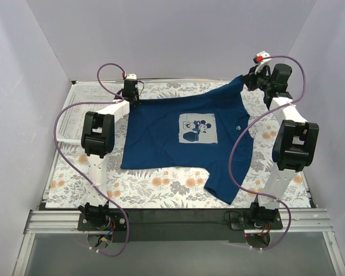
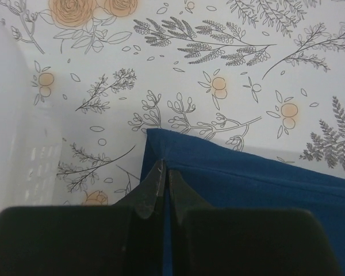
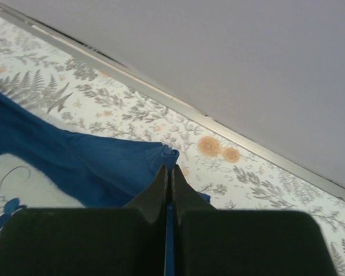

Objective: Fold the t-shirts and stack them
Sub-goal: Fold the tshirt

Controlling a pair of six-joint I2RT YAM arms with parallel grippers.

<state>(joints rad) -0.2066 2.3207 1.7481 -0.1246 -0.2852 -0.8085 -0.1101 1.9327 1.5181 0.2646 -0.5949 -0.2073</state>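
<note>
One dark navy-blue t-shirt [image 1: 161, 132] lies spread on the floral-patterned table [image 1: 161, 192], print side up, and we place everything else relative to it. A pale grey-white printed graphic [image 1: 198, 129] sits near the middle of the t-shirt.

Most of the cloth rests flat on the table. The t-shirt's far right corner is raised off the surface, so the fabric slopes up toward that corner. The near right part of the t-shirt reaches closest to the arm bases.

At the t-shirt's far left corner we see the left end effector [image 1: 131, 102]. Its two dark fingers [image 2: 155, 184] are pressed together, and they pinch the edge of the blue cloth low against the table. In the left wrist view, the corner of the t-shirt meets the fingertips, and a folded hem runs away to the right.

At the t-shirt's raised far right corner is the right end effector [image 1: 250, 80]. Its jaws are also closed, and they grip a bunched bit of the blue fabric and hold it above the table. In the right wrist view, the cloth hangs away to the left from the fingertips.

To the left of the t-shirt, beyond the left end effector, a white mesh basket [image 1: 69, 118] lies along the table's edge. A purple cable [image 1: 234, 158] from the right arm loops over the right side of the t-shirt.
</note>
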